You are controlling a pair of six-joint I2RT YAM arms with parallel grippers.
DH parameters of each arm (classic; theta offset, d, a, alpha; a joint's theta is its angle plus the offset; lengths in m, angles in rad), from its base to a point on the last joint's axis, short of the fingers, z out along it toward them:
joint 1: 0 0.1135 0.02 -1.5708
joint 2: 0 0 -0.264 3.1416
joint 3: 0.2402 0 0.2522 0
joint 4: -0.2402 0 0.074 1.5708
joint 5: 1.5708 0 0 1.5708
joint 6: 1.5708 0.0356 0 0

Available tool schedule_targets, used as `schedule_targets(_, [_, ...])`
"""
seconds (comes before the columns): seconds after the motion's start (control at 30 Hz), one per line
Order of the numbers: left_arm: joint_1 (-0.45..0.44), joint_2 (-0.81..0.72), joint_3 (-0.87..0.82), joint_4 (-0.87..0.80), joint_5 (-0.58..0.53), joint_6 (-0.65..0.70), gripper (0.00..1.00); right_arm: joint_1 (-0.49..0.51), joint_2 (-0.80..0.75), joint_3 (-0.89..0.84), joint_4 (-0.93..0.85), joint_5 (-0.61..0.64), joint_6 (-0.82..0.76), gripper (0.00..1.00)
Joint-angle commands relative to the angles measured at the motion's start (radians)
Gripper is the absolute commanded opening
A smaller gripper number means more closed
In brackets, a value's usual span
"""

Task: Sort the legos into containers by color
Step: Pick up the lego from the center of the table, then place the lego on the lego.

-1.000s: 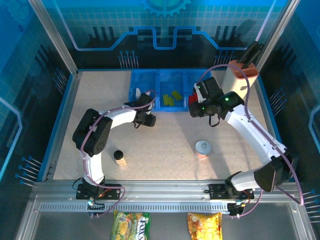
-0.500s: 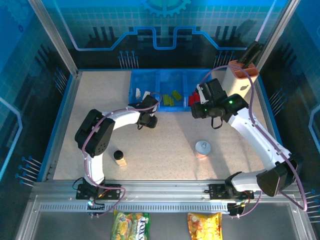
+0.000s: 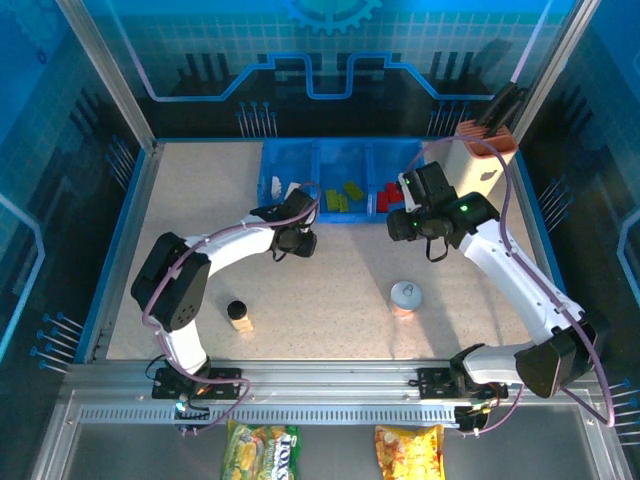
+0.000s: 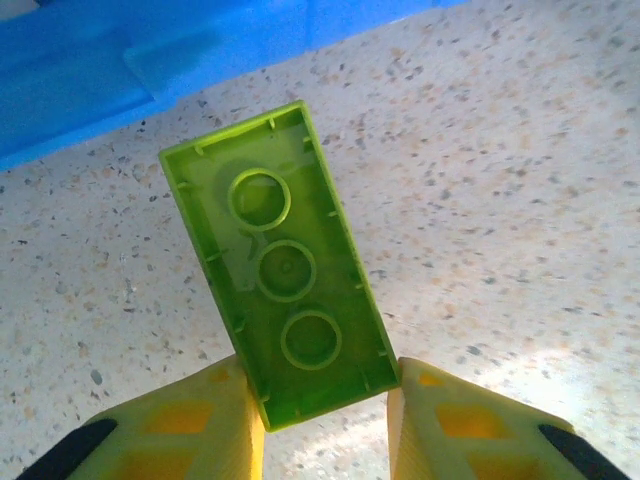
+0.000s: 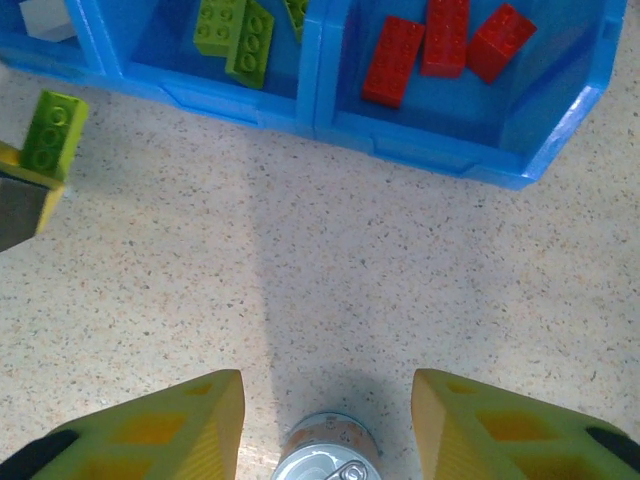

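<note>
- Green-yellow packet (image 3: pixel 262 443), below the counter's front rail: pale block lettering across the middle. It looks like "TOYS", but the reading is uncertain at this size.
- Orange-yellow packet (image 3: pixel 410 447), beside it: print too small to make out.
- Back wall (image 3: pixel 200 40): part of a gear emblem (image 3: pixel 330 12) at the top edge and blue circuit-style lines — graphics, with no words legible.
- Can (image 5: pixel 325 455): silver top with a pull tab; the side label is turned away from the camera.
- Jar (image 3: pixel 237 312): label too small to read.
- Green lego (image 4: pixel 285 270), underside — moulding marks too faint to read.
</note>
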Motion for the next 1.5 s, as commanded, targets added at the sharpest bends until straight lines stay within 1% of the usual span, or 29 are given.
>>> schedule_targets(0.0, [-0.020, -0.049, -0.001, -0.044, 0.040, -0.067, 0.33, -0.033, -0.024, -0.018, 0.008, -0.021, -0.002, 0.48])
schedule_targets(0.1, [-0.032, -0.057, 0.029, -0.053, 0.055, -0.102, 0.33, -0.050, -0.028, -0.026, 0.012, -0.033, -0.010, 0.48])
schedule_targets(0.27, [-0.056, -0.037, 0.128, -0.080, 0.063, -0.149, 0.32, -0.082, -0.041, -0.036, 0.015, -0.049, -0.018, 0.48])
schedule_targets(0.53, [-0.073, 0.039, 0.311, -0.075, 0.006, -0.208, 0.32, -0.117, -0.073, -0.052, 0.007, -0.062, -0.027, 0.48])
schedule_targets(0.73, [-0.073, 0.174, 0.490, -0.065, -0.072, -0.205, 0.32, -0.141, -0.098, -0.065, 0.007, -0.080, -0.030, 0.48])
schedule_targets(1.07, [-0.062, 0.446, 0.787, -0.061, -0.257, -0.162, 0.32, -0.151, -0.109, -0.075, 0.008, -0.095, -0.024, 0.48])
schedule_targets(1.37, [-0.025, 0.649, 1.013, -0.069, -0.333, -0.139, 0.33, -0.152, -0.122, -0.085, -0.005, -0.090, -0.025, 0.48])
schedule_targets(1.47, [-0.007, 0.700, 1.065, -0.065, -0.331, -0.142, 0.33, -0.152, -0.123, -0.089, -0.009, -0.093, -0.025, 0.48])
